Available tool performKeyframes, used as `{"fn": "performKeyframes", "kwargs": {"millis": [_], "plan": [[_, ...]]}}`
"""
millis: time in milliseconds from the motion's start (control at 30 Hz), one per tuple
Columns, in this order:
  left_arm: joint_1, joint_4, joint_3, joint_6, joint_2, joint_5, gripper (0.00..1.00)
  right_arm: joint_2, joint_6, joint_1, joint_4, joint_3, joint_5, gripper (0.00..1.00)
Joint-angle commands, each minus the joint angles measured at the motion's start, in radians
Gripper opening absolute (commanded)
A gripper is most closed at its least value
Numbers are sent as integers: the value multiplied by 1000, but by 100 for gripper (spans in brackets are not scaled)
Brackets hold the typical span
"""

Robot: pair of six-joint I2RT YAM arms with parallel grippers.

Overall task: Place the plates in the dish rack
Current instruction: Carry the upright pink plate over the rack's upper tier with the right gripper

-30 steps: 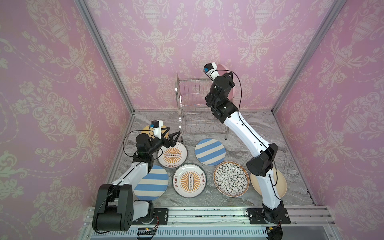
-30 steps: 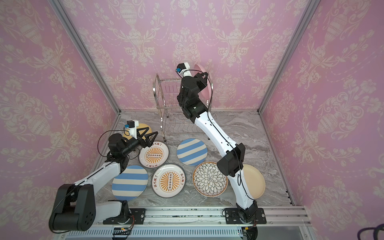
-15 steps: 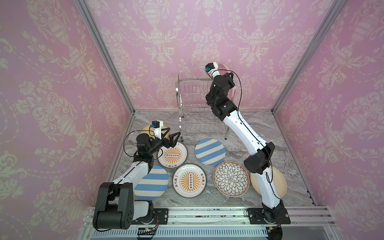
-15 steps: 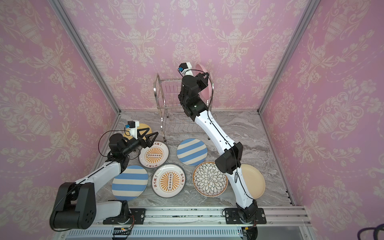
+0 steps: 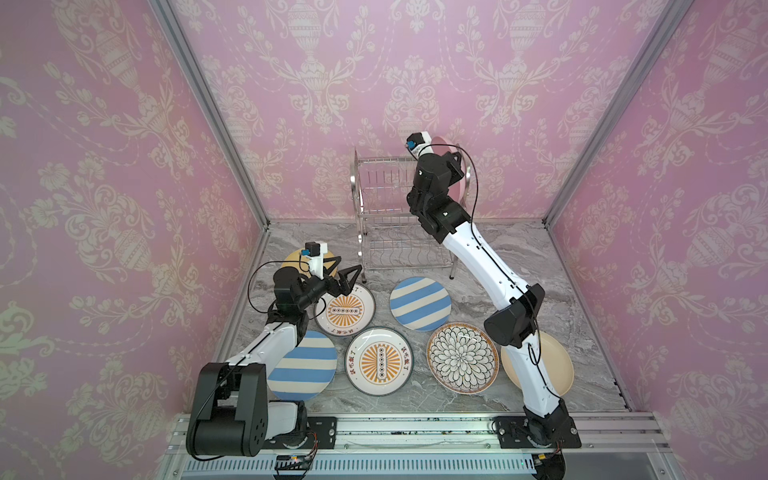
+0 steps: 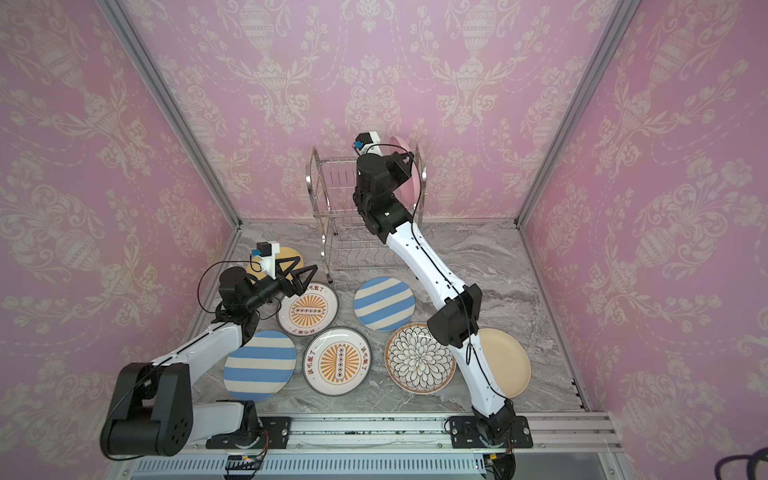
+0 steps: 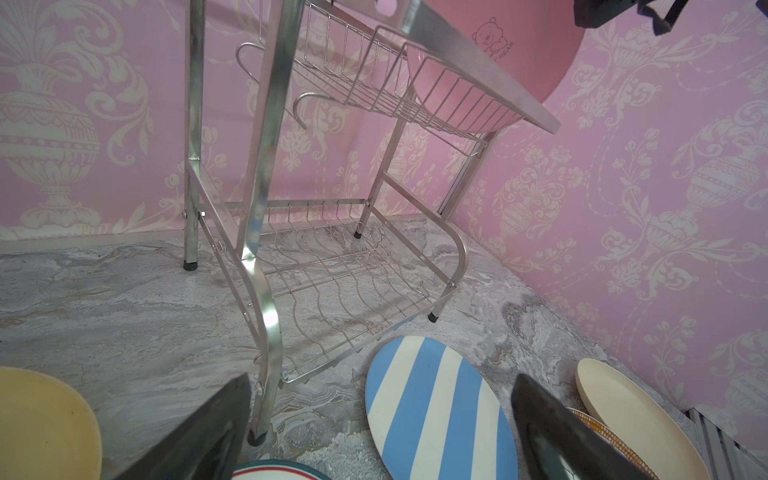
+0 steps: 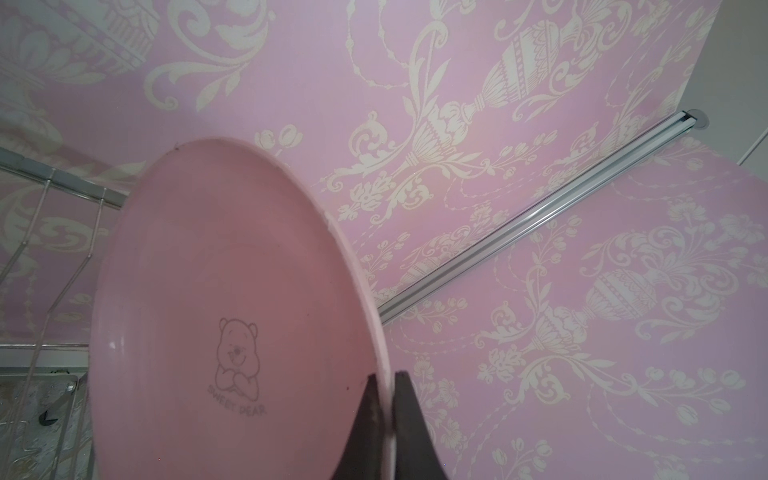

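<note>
My right gripper [image 8: 386, 376] is shut on the rim of the pink plate [image 8: 232, 291]. It holds the plate on edge at the right end of the dish rack [image 5: 382, 208] top tier, where the plate's lower part [image 7: 478, 83] dips behind the upper wires. In both top views the wrist hides most of the pink plate [image 6: 409, 187]. My left gripper [image 5: 349, 266] hovers open and empty above a sunburst plate [image 5: 345, 309], near the rack's front left leg. Flat on the table lie a second sunburst plate [image 5: 380, 361], two striped plates [image 5: 419, 303] [image 5: 303, 365], and yellow [image 5: 295, 259], black-petal [image 5: 461, 357] and beige [image 5: 552, 361] plates.
The rack's lower tier [image 7: 332, 282] holds nothing. Pink patterned walls [image 5: 124, 208] close in the marble table [image 5: 519, 257] on three sides, and the rack stands against the back wall. My right arm [image 5: 490, 266] stretches over the table's right half.
My right wrist has shifted only slightly at the rack's top, still gripping the pink plate. The left arm and the plates on the table have not moved.
</note>
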Motion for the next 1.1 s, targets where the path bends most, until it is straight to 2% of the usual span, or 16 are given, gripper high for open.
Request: {"fn": "performKeyframes", "kwargs": {"millis": [0, 167, 267, 400, 700, 900, 1067], "plan": [[-5, 8, -10, -11, -1, 32, 99, -42, 134, 7, -175, 26, 22, 2], [-5, 5, -5, -15, -3, 40, 99, -35, 146, 7, -208, 25, 34, 3], [-5, -4, -8, -10, -9, 39, 99, -38, 175, 7, -227, 32, 22, 22], [-5, -6, -9, -9, -9, 36, 99, -38, 231, 6, -306, 55, 7, 31], [-5, -3, -11, -13, -4, 36, 99, -114, 535, 2, -554, 55, -132, 40], [-5, 1, -11, -15, 0, 37, 99, -139, 646, -23, -635, 53, -179, 38], [-5, 2, -13, -15, 5, 36, 99, -137, 686, -37, -633, 53, -215, 28]]}}
